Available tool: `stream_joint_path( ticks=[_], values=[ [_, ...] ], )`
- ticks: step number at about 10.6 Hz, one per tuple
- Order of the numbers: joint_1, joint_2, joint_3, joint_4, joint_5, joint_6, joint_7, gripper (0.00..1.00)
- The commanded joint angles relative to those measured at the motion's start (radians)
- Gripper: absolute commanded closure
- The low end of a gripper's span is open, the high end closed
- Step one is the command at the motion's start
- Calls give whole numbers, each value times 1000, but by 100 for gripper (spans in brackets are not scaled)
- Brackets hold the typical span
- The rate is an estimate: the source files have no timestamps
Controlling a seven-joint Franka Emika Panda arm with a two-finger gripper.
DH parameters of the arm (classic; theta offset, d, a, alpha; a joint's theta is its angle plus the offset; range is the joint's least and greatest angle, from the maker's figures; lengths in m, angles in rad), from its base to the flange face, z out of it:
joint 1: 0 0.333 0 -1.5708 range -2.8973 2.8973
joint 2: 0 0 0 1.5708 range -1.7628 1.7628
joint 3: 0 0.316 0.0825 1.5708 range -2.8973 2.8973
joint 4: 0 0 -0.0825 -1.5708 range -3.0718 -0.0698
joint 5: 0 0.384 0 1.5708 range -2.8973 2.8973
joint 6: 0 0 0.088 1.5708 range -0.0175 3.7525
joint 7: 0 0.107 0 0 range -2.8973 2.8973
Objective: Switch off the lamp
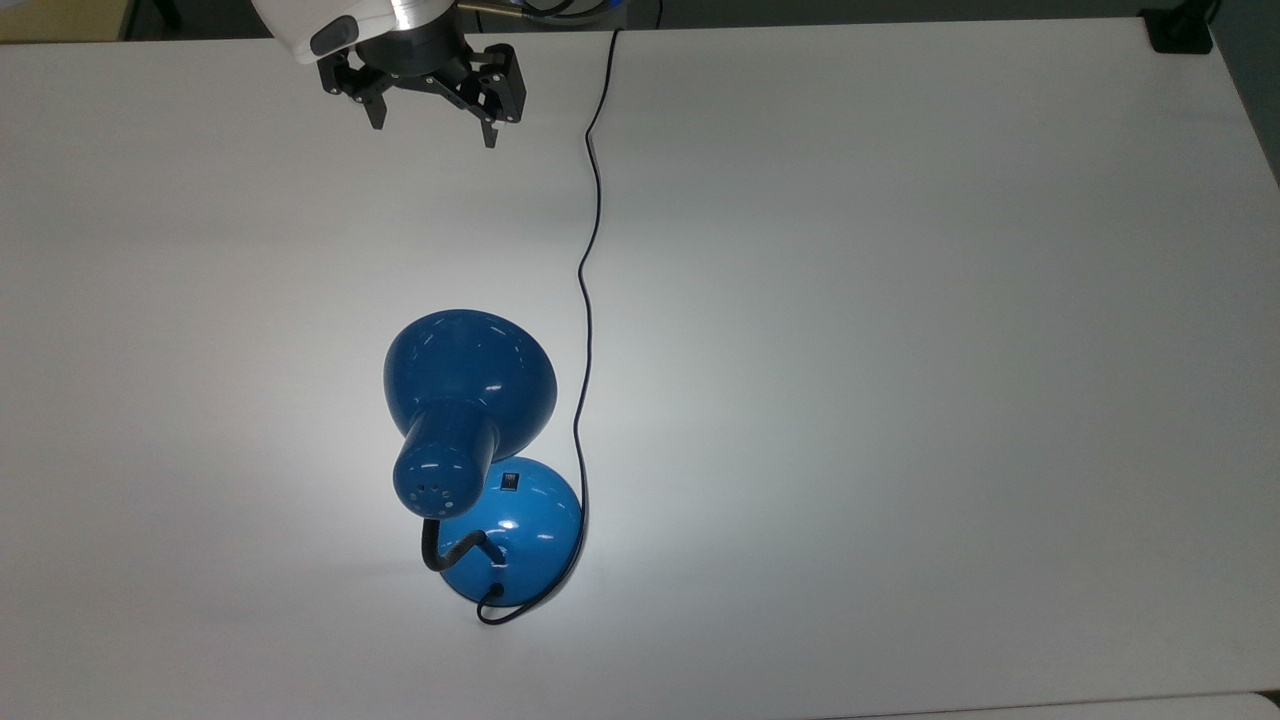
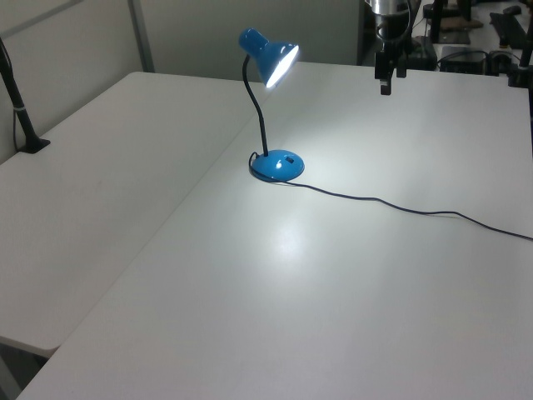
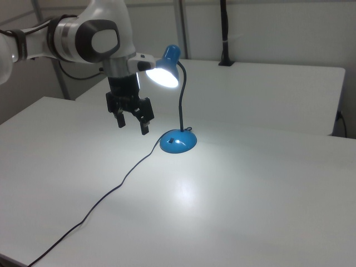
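My end effector [image 1: 432, 125], fingers spread and empty, hangs well apart from the lit lamp [image 1: 470, 420], whose small stiff switch [image 1: 509, 483] on the slick domed base needs a light press.

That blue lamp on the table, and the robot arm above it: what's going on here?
A robot arm is about to deal with the blue lamp, which is lit and casting a bright pool on the white table. The arm's pincer hangs open in the air, holding nothing, well away from the lamp. The small black switch on the lamp's round base is untouched, and the thin black cord trails off across the table.
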Motion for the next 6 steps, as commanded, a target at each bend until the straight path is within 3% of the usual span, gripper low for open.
stream_joint_path(
  ticks=[1,6],
  values=[
    [3,-17,-15,8,-3,-27,-23,0],
    [-12,-17,-13,16,0,-27,-23,0]
  ],
)
